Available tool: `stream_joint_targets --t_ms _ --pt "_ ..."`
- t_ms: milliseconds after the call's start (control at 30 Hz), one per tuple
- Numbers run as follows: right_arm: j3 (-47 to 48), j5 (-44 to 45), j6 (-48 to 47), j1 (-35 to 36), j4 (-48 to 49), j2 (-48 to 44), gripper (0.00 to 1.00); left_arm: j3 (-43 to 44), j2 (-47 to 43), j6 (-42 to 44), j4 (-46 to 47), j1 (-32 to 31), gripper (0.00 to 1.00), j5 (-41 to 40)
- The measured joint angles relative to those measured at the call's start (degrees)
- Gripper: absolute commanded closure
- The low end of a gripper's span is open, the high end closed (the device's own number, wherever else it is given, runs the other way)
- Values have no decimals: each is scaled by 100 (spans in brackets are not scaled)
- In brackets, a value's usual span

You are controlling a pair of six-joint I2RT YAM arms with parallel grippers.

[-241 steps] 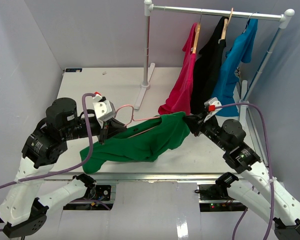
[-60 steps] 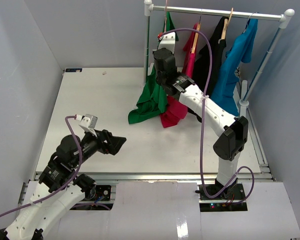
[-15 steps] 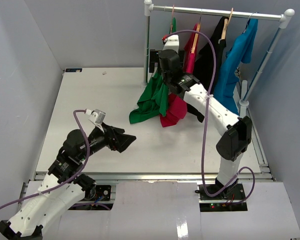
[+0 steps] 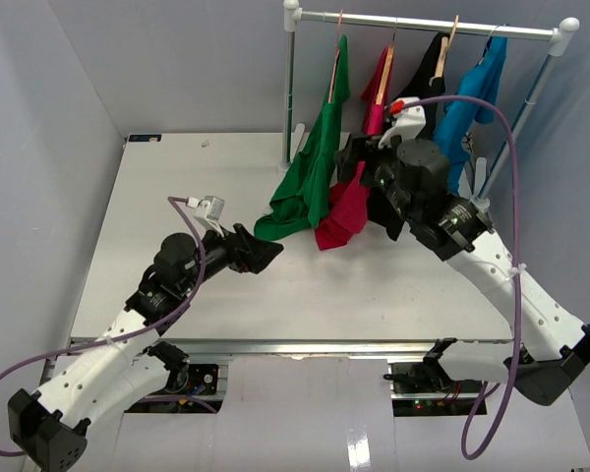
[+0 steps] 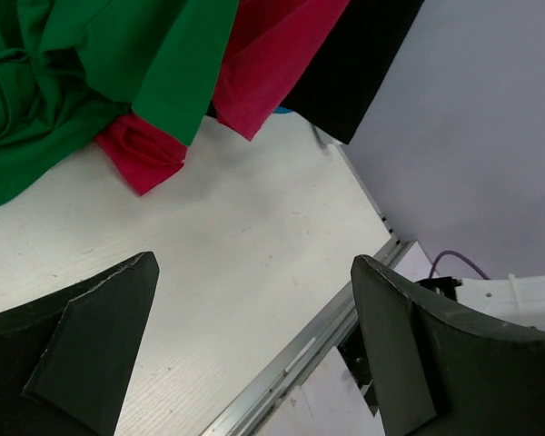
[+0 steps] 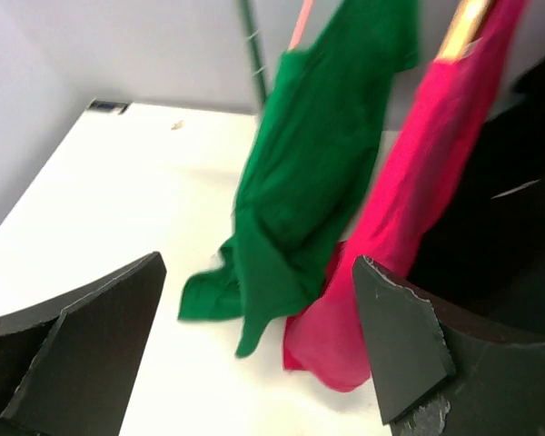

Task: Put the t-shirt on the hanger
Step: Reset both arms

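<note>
Grey walls enclose a white bench with a rail at 12 o'clock. The t-shirt hangs there on the hanger, hem pooled on the bench, so the hanging looks done. Next is probably drawing both arms clear. The right gripper, elbow bent, faces the t-shirt from 2 o'clock, jaws released, empty. The left gripper, arm stretched from 7 o'clock, points at the hem, jaws likewise spread.

Pale grey walls enclose a white table bearing a clothes rail.
</note>
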Motion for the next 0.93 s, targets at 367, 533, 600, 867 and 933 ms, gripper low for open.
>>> stream_joint_targets --t_ms 367,533,600,867,933 --pt "-3051 -922 102 378 -97 -2074 10 177 372 547 -40 -125 2 23" --pt "-3906 -1149 197 380 199 -3003 10 -201 -74 583 206 -216 2 117" --pt "-4297 -1199 206 380 320 -3359 10 -460 -276 581 432 -234 2 235" --pt "-5051 -1136 174 380 433 -4157 10 -974 -582 583 756 -279 2 400" --pt "-5096 -1098 147 380 470 -4266 10 -1046 -659 583 870 -303 2 417"
